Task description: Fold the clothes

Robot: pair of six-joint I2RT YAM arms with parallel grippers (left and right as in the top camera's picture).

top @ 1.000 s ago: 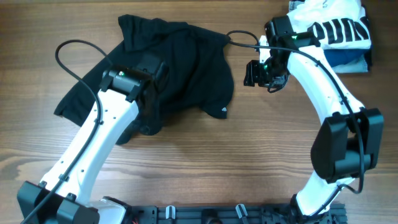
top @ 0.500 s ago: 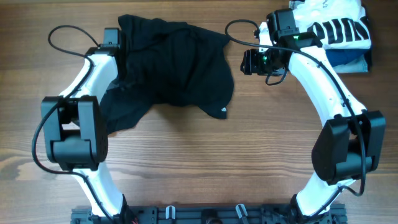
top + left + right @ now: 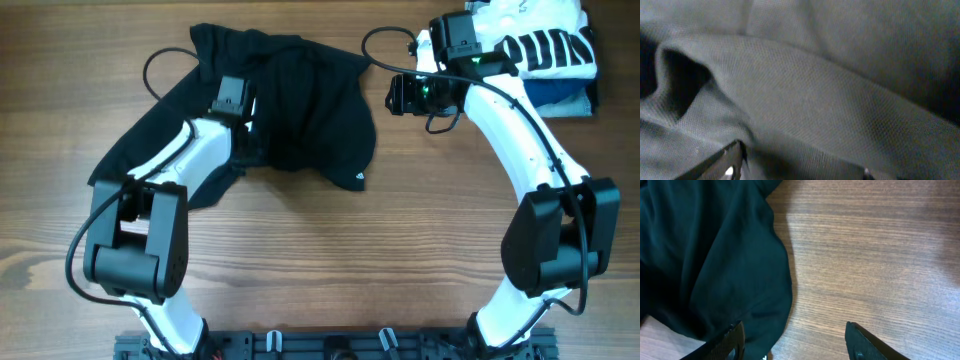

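The clothes (image 3: 310, 110) are one black garment lying rumpled across the back middle and left of the table, with a small white logo (image 3: 358, 180) near the front right hem. My left gripper (image 3: 250, 135) hovers low over the garment's middle. In the left wrist view its jaws (image 3: 799, 167) are spread, with only folds of black fabric (image 3: 815, 85) beneath them. My right gripper (image 3: 400, 95) is open just off the garment's right edge. In the right wrist view (image 3: 795, 340) one finger is over the hem (image 3: 705, 255) and the other over bare wood.
A folded white shirt with black letters (image 3: 545, 40) lies on blue garments (image 3: 555, 95) in the back right corner, behind the right arm. A black cable (image 3: 385, 55) loops by the right wrist. Bare wooden tabletop (image 3: 330, 260) fills the front.
My left arm has swung from the garment's back left corner to its middle. The garment's left side now lies spread toward the front left. The right gripper has barely shifted.
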